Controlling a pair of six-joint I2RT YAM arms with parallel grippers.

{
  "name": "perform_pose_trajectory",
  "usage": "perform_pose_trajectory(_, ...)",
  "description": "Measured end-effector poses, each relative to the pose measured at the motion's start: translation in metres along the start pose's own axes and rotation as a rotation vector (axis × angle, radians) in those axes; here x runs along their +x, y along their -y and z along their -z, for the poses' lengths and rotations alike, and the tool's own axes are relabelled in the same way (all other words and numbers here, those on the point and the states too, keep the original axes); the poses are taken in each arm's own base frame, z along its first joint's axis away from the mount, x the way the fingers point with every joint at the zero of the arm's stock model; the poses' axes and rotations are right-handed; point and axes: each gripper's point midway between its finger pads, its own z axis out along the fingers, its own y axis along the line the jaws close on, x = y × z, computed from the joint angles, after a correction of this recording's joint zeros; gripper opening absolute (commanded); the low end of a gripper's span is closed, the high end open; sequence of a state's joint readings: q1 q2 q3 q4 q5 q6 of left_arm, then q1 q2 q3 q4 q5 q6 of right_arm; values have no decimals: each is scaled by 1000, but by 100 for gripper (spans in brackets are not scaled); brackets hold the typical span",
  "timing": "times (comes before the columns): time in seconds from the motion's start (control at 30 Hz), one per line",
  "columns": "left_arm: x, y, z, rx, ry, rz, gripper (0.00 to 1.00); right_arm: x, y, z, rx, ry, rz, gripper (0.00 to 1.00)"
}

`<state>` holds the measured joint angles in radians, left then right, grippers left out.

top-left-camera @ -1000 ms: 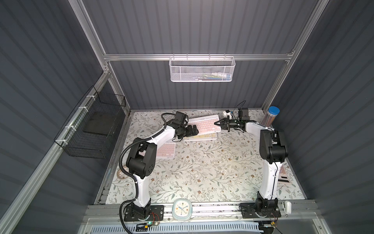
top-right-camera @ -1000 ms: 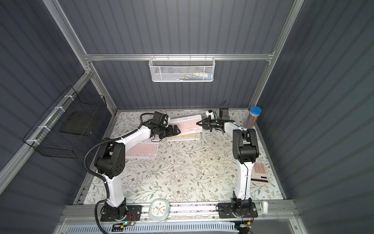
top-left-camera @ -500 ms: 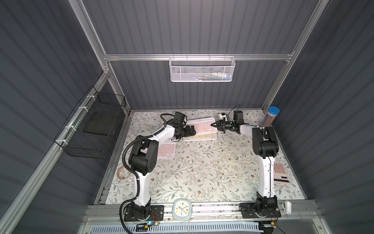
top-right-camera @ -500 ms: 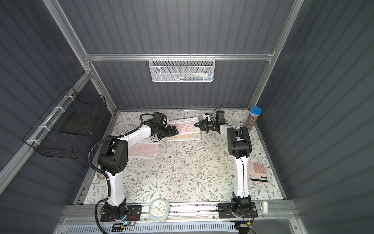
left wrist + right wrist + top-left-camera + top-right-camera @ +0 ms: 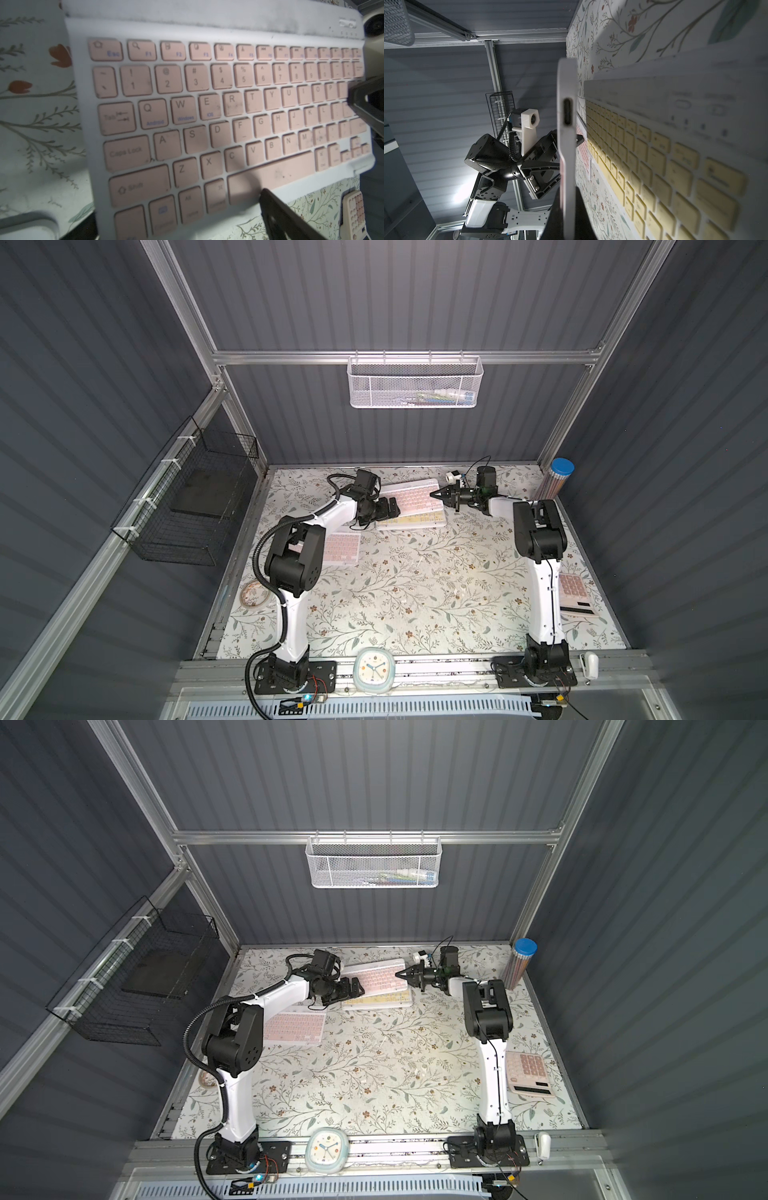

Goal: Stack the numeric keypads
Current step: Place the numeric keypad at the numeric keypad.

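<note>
Mat point(image 5: 415, 593) is carrying a stack in progress near its back edge. Since a second ago the right arm point(image 5: 538, 531) is folding inward, bringing the pink keypad point(image 5: 413, 498) closer to the left arm point(image 5: 328, 514). The pad is lying skewed over the yellow keypad point(image 5: 415, 522) and is lifted off it at the held end. The right gripper point(image 5: 435, 493) is pinching that end. The left gripper point(image 5: 394, 507) is standing spread at the opposite end, gripping nothing. Judgement: alignment is proceeding and release is not yet due.
</note>
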<state>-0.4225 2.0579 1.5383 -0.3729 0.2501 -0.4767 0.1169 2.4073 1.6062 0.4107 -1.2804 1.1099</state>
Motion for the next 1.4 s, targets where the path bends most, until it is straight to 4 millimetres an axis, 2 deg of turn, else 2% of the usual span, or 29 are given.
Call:
perform_pose_trajectory(0.8,-1,9,-6,68,-21,32,100,-4,4,10,-28,33,-8,0)
perform_pose_trajectory(1.03,1,5,-7,72,-30,40,100,-1,9,11,-32,38,-20,0)
perform_pose_trajectory(1.4,2,-1,6,71,-27,53,100,1,15,18,-41,54,-38,0)
